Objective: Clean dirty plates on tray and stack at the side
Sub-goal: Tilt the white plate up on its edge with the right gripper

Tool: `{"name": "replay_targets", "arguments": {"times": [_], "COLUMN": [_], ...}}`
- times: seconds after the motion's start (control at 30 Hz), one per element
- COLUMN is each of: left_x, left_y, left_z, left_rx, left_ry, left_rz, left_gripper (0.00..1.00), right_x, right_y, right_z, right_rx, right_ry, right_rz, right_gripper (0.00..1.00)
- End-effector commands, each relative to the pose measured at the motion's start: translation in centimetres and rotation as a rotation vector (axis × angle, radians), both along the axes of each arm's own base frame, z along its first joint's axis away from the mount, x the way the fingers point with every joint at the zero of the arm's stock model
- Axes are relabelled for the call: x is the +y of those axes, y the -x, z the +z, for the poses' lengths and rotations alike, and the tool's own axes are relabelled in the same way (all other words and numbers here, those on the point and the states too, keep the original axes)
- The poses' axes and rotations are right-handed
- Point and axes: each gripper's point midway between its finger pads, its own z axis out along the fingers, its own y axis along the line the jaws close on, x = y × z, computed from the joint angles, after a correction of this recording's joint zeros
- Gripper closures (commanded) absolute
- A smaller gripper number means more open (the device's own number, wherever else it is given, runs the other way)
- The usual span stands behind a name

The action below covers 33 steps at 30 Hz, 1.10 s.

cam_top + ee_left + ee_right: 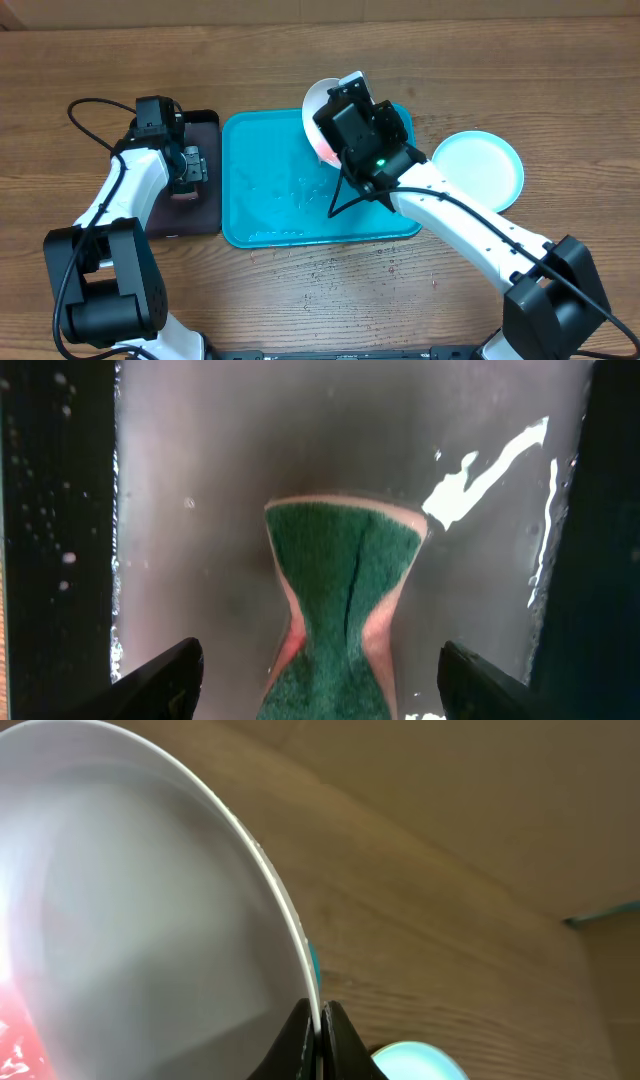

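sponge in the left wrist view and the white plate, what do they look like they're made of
The sponge looks like a green fibrous scouring layer over pinkish foam, matte; its fuzzy texture and soft pink edges suggest this. The white plate is probably plastic, smooth and semi-glossy, with a thin even rim and soft reflections, though ceramic cannot be ruled out.

Tray (262, 190) left half free; right arm (455, 212) and tilted white plate (316, 104) block far right corner.
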Motion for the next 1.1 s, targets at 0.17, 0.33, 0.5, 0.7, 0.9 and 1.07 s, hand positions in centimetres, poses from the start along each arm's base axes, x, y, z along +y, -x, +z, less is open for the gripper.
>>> {"name": "replay_targets", "arguments": {"times": [0.17,0.33,0.5,0.7,0.9,1.07], "left_x": [0.5,0.5,0.7,1.0,1.1,0.3], "left_y": [-0.5,-1.2,-2.2,-2.8,-4.0,-2.0], "left_z": [-2.1,-2.7,-2.5,-2.0,-0.1,-0.8], "left_rx": [0.019,0.002,-0.039,-0.061,-0.075,0.019], "left_ry": [-0.004,-0.006,-0.012,-0.026,-0.026,0.016], "left_rz": [0.016,0.016,0.016,0.020,0.019,0.009], "left_gripper": [0.29,0.42,0.82,0.96,0.93,0.32], "right_x": [-0.2,-0.2,-0.2,-0.2,-0.2,-0.2], "right_y": [0.2,0.2,0.2,0.2,0.2,0.2], "right_z": [4.7,4.7,4.7,4.7,4.7,4.6], "right_rx": [-0.155,-0.154,-0.154,-0.155,-0.154,-0.154], "right_ry": [0.025,0.025,0.025,0.025,0.026,0.025], "right_rz": [-0.066,-0.066,-0.066,-0.066,-0.066,-0.066], "right_gripper": [0.96,0.96,0.96,0.96,0.96,0.96]}}
